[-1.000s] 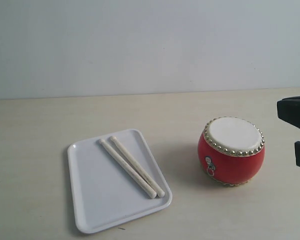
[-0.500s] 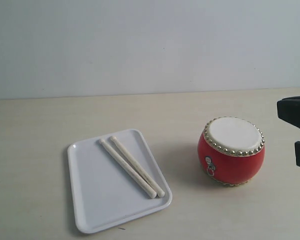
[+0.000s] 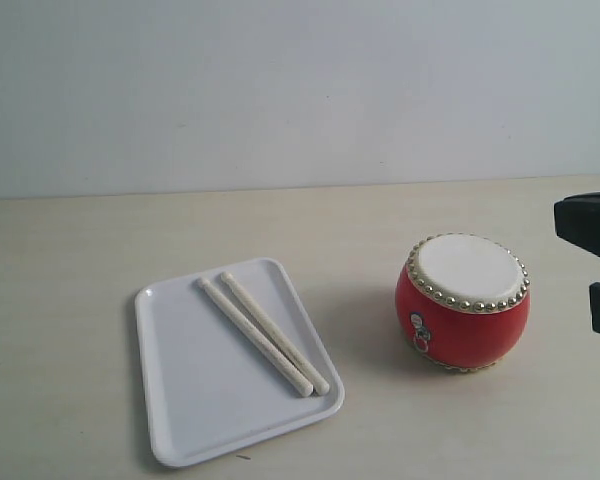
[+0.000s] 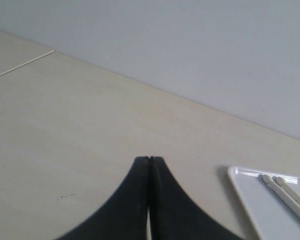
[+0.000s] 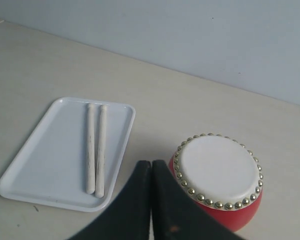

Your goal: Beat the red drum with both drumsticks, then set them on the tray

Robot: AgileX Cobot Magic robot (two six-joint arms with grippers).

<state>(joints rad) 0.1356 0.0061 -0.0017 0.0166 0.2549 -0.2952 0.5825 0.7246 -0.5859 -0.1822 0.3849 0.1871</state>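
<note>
Table: your work surface is a pale beige top (image 3: 70, 260) with a faint grain and a matte finish, and it runs back to the wall; in the left wrist view a thin light seam (image 4: 22, 64) crosses a far part of it

Wall: behind the table you have a plain pale grey-blue wall (image 3: 300, 90) that meets the table edge in one straight line

Tray: the white tray (image 3: 185, 395) lies flat on the table on the left of the exterior view, turned a little askew, and a small dark speck (image 3: 242, 457) sits on the table just off its near rim

Drumsticks: you will find both drumsticks (image 3: 263, 333) inside the tray rim, side by side and close together, lying slantwise on the half of the tray nearer the drum

Red drum: the red drum (image 3: 463, 300) stands upright on the table on the right of the exterior view, well apart from the tray, with its cream skin up and its small sticker facing the camera

Left gripper: your left gripper (image 4: 149, 159) has its black fingers pressed together tip to tip with nothing between them, over bare table, with a corner of the tray off to one side

Right gripper: your right gripper (image 5: 151, 162) is likewise pressed together and empty, and its wrist view shows the tips over the gap between tray and drum

View edge: two black shapes (image 3: 592, 225) jut in at the right edge of the exterior view, and you cannot tell which part of the arm they are
</note>
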